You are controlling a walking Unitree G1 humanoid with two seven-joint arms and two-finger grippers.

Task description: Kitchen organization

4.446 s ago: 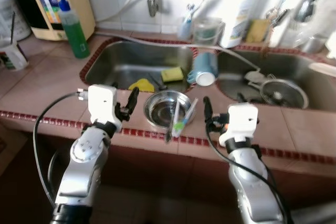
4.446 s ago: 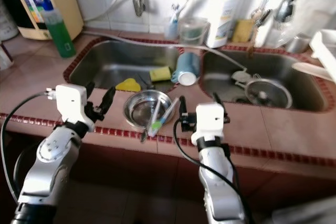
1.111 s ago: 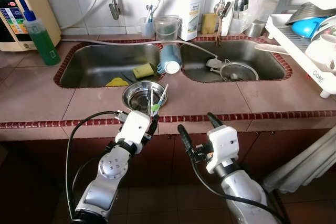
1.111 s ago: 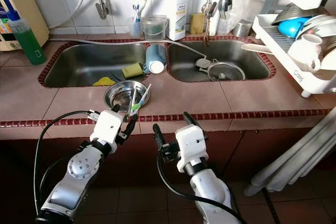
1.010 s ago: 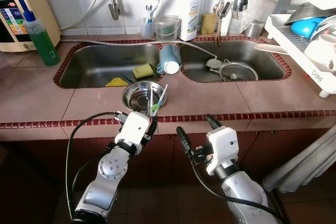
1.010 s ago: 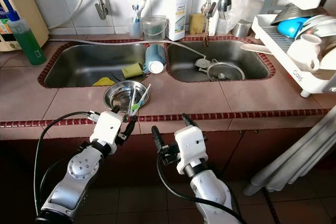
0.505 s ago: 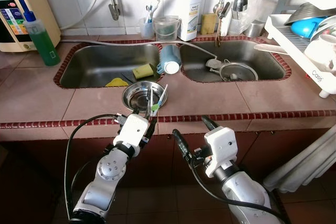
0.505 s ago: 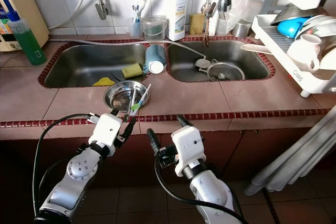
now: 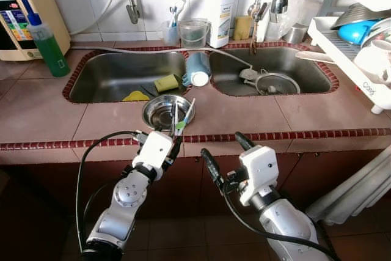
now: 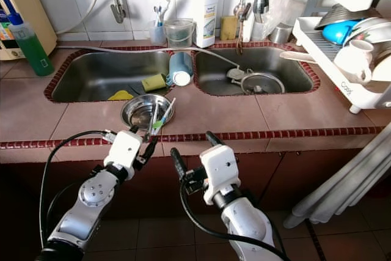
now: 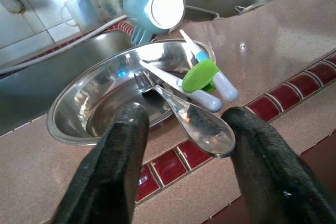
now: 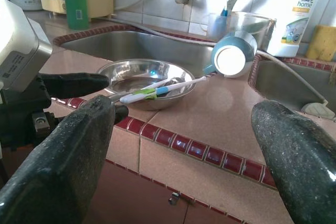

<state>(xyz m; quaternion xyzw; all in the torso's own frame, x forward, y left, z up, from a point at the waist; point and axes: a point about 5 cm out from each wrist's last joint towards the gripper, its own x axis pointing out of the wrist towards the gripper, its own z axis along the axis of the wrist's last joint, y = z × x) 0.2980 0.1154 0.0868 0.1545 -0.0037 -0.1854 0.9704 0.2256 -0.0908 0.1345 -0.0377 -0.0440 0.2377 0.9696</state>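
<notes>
A tiled counter with a double sink is seen from above in the eye views. A steel bowl is set at the centre of the frame, on the counter strip between the left basin and the red tile edging. Across the bowl's right rim a spoon and utensils with white handles and a green part are laid, their ends projecting over the rim toward the counter edge.

The left gripper is held at lower centre-left, just below the counter edge and directly in front of the bowl. In its wrist view the fingers are seen spread apart, with the spoon's bowl lying between their tips; no contact can be made out, so nothing is grasped.

The right gripper is held at lower centre, below the counter edge and right of the left gripper. Its fingers are likewise spread wide and empty, pointed toward the bowl.

A blue cup is laid on its side on the divider between the basins, above the bowl. A yellow sponge and a yellow cloth are seen in the left basin, a strainer in the right basin. A green bottle stands at upper left, a white bottle at upper centre, and a dish rack at the right edge.
</notes>
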